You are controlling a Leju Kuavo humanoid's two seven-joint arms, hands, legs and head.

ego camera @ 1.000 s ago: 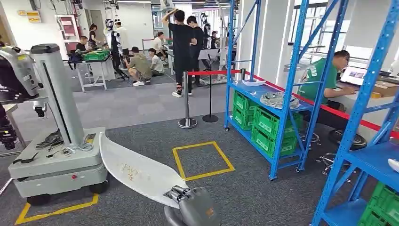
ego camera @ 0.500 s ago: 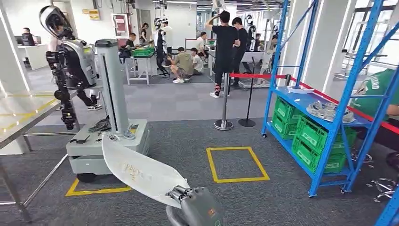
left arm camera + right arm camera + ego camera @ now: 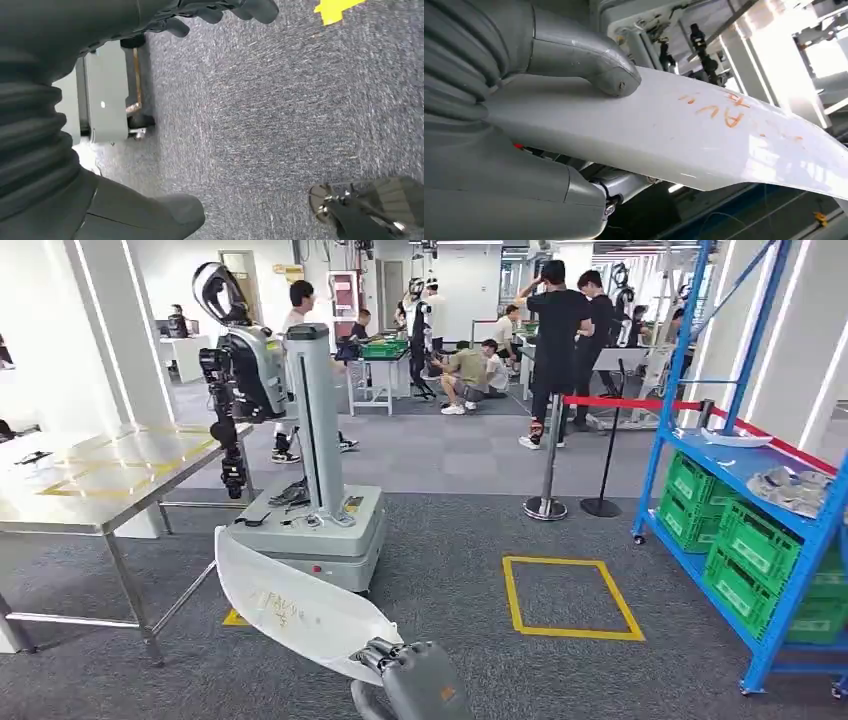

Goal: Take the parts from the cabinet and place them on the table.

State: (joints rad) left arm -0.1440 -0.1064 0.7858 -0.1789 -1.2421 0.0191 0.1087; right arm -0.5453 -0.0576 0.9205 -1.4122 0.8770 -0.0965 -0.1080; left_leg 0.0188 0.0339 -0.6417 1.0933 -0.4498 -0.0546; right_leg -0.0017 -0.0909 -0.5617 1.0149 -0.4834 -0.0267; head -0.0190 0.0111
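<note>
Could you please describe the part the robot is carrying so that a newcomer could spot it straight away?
Start at the grey wheeled base with a tall column left of the yellow floor square. Just in front of it, the right hand holds a long, curved white panel. Its orange handwriting sets it apart.

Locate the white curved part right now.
The white curved part is held in the right hand, low in the head view, jutting forward-left above the carpet toward the grey wheeled base of a parked robot stand.
</note>
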